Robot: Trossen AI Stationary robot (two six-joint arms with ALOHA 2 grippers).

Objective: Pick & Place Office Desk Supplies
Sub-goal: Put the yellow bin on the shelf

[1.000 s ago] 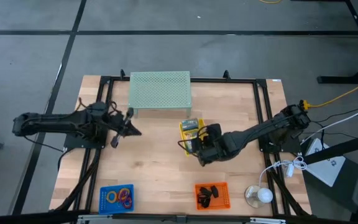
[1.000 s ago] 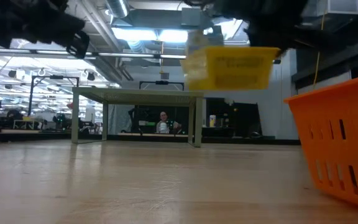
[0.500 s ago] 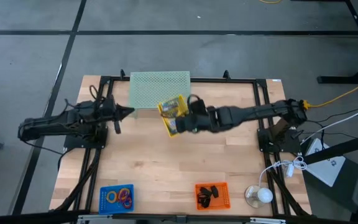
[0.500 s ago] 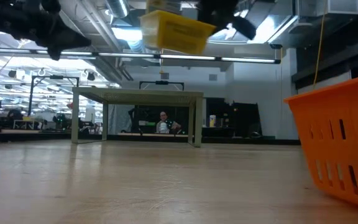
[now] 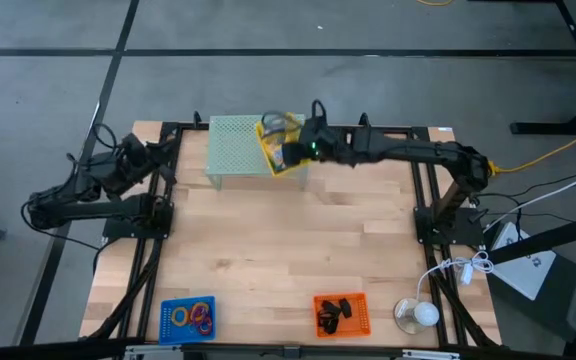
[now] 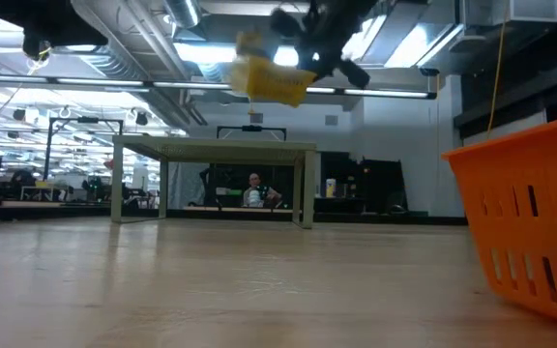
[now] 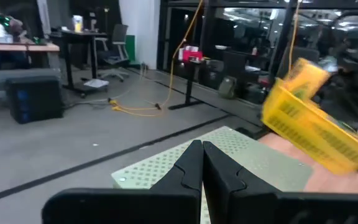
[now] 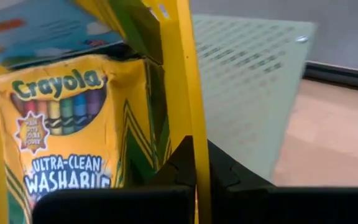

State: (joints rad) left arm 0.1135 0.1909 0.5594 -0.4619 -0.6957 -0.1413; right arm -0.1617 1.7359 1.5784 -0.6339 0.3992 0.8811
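Our right gripper (image 8: pixel 194 167) pinches the rim of a yellow mesh bin (image 5: pixel 280 150), held tilted in the air above the riser's (image 5: pixel 236 146) right end; inside stands a green-and-yellow crayon box (image 8: pixel 67 130). The bin's long axis runs slantwise across the riser's right edge, with bare table (image 5: pixel 288 240) open beyond. Our left gripper (image 7: pixel 201 163), pressed together and empty, waits well left of the riser.

My right gripper (image 8: pixel 194 163) is pinched shut on the thin rim of a yellow basket (image 8: pixel 182 74), one dark finger (image 8: pixel 225 171) either side of it. Inside the basket, just beside my fingers, stands a crayon box (image 8: pixel 64 130) with printed crayons on its front. Beyond my fingers spreads the pale green mesh riser (image 8: pixel 247 81), with the wooden table (image 8: pixel 328 137) beside it.
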